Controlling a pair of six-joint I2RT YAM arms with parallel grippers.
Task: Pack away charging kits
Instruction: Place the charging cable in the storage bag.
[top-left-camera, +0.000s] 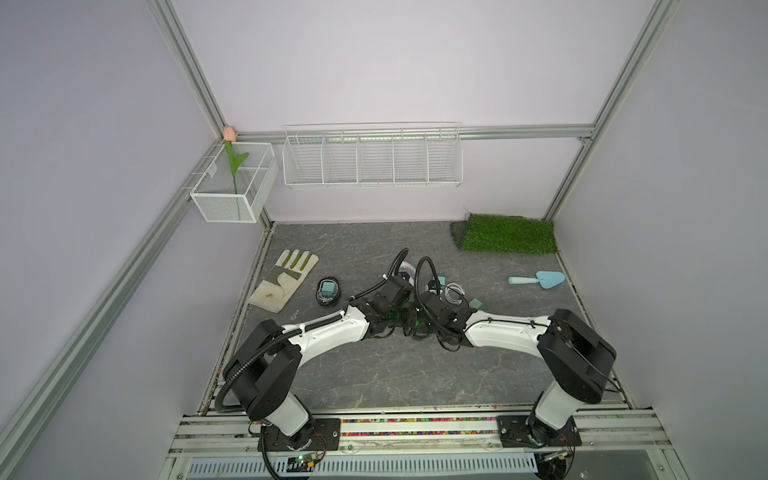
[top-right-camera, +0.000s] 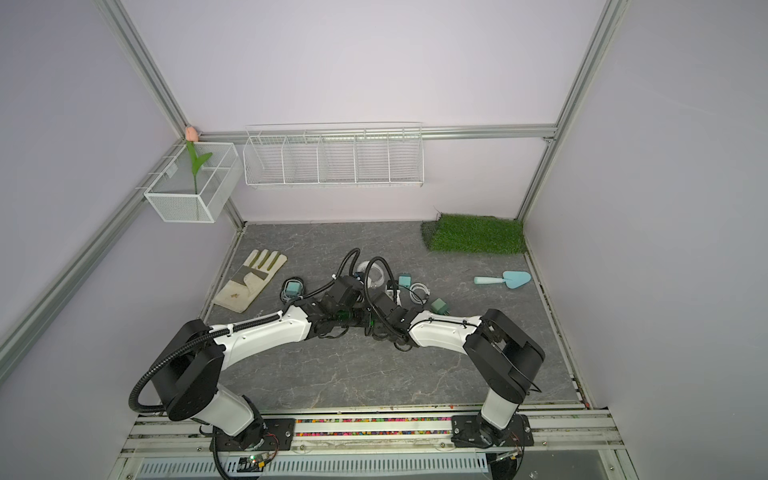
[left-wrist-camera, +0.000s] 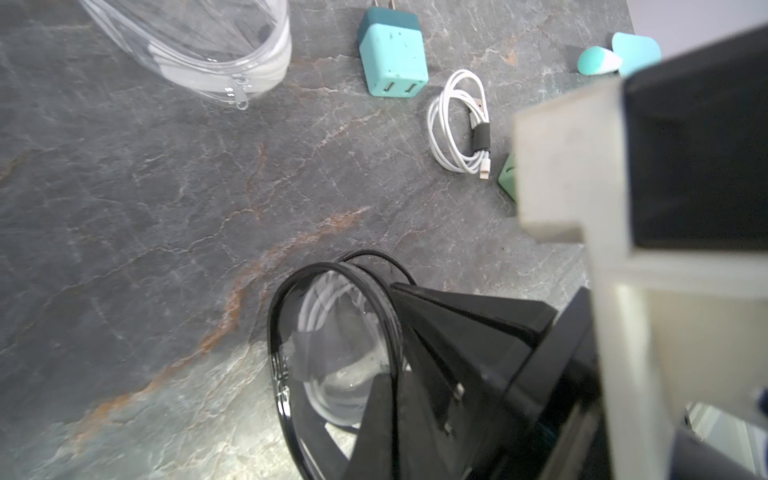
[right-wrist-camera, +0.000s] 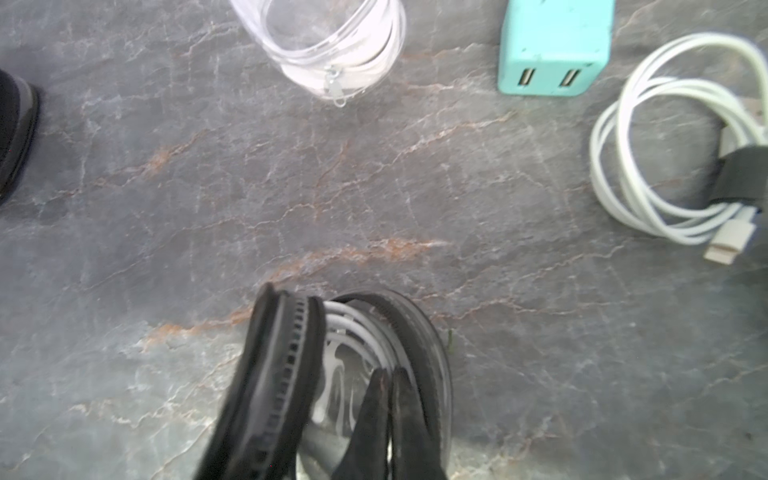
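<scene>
Mid-table: left gripper and right gripper, jaws pressed tight, each pinching an edge of 1 unzipped black-rimmed clear case with a white cable coiled inside. Near it: white-zipped case, teal plug adapter, loose coiled cable, green adapter. 2nd black-rimmed case, holding a teal adapter, lies beside the work glove.

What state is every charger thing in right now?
held case: unzipped, cable inside.
left gripper: jaws shut on held case.
right gripper: jaws shut on it too.
clear case: looks unzipped.
teal adapter: lying loose.
green adapter: lying loose.
loose cable: coiled, strapped.
packed case: adapter inside.
</scene>
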